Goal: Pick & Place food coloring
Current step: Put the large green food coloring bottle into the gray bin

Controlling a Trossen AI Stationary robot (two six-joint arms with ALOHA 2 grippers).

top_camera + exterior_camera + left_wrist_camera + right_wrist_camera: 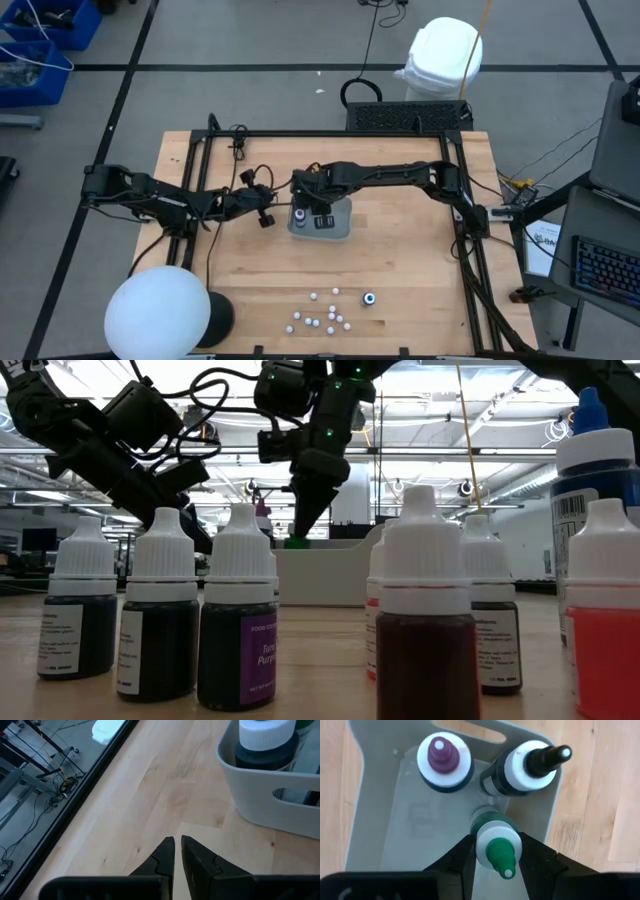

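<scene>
The right gripper [496, 851] holds the green-capped food coloring bottle [498, 845] upright between half-open fingers, inside the grey plastic bin [375, 795] holding 2 other bottles.

Two dark jointed arms, looping black cables, green indicator lights — tapered black claws

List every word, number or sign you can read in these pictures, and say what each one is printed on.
"FOOD CO..." and "Purp...", cut off by the curve: on the purple label of the third bottle from the left in the low view.
Barcode, digits too small to read: on the tall blue-tipped bottle.
Labels on the other front bottles, such as the leftmost one: print too small or blurred to read.
High view and both wrist views: no readable text.
</scene>
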